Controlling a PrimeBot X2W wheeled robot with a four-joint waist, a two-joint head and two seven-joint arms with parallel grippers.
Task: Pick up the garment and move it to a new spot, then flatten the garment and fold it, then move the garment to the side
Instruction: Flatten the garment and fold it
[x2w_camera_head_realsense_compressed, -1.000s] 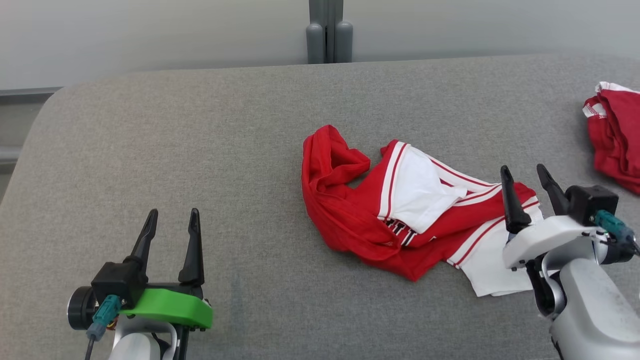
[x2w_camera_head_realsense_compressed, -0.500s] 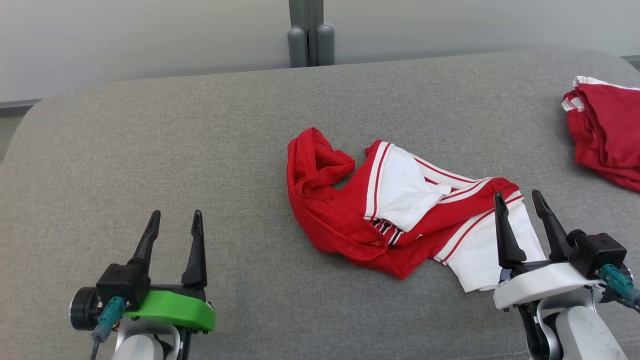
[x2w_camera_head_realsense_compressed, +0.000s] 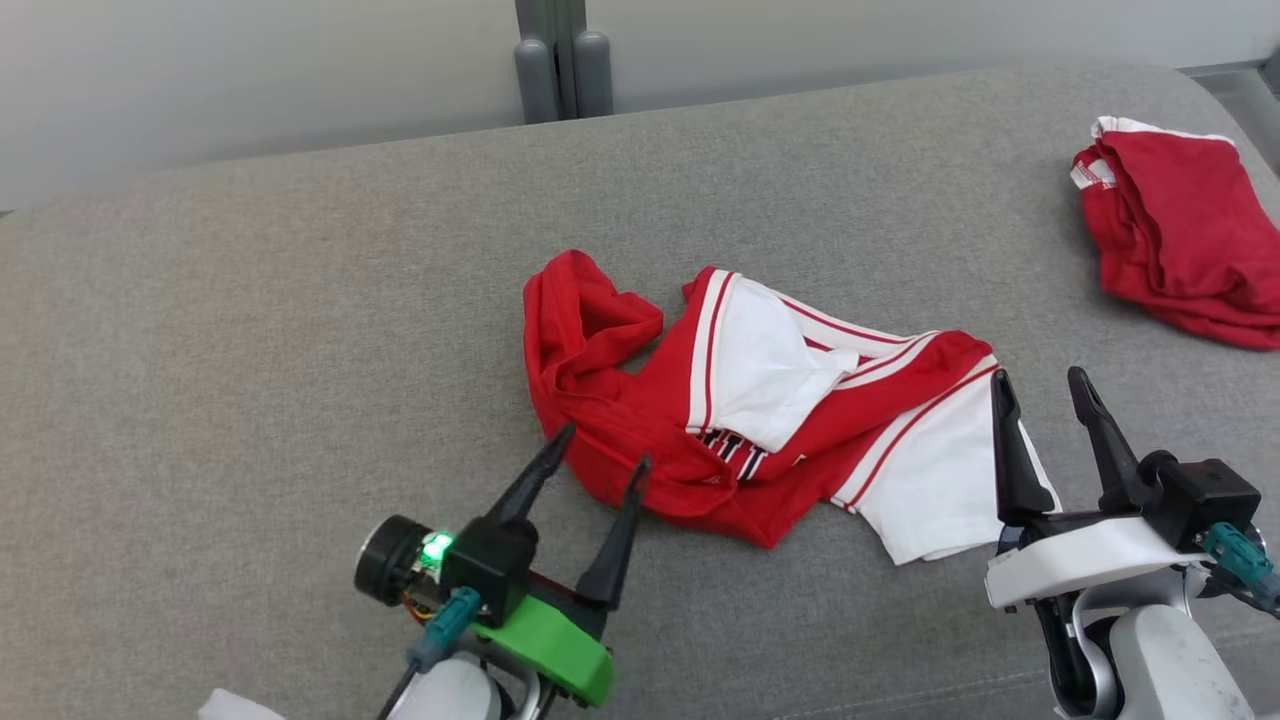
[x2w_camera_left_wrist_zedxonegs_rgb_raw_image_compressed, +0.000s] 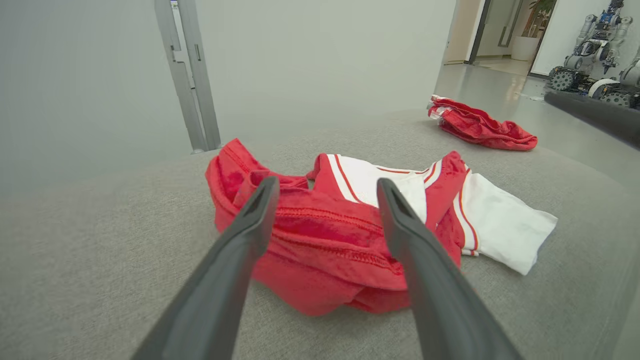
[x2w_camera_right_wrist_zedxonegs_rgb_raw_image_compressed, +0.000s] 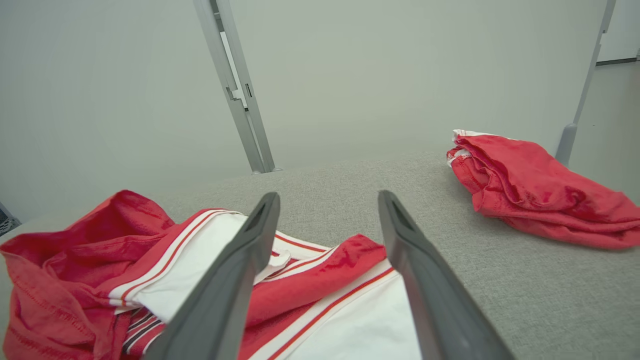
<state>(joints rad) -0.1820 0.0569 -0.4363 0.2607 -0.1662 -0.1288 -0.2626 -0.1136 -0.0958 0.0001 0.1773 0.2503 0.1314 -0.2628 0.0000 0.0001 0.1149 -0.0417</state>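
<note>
The garment and the far-right red bundle are soft, matt knit cloth with stitched hems, the desk wears coarse grey woven fabric, the fingers are smooth matt dark plastic, and the green mount is faintly glossy plastic.

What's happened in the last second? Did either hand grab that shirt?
The left hand swung in from the lower left to the near red edge of the crumpled red-and-white garment, open and gripping nothing. The view shifted because the camera turned. The right hand stayed open beside its white end; the garment lay unmoved.
</note>
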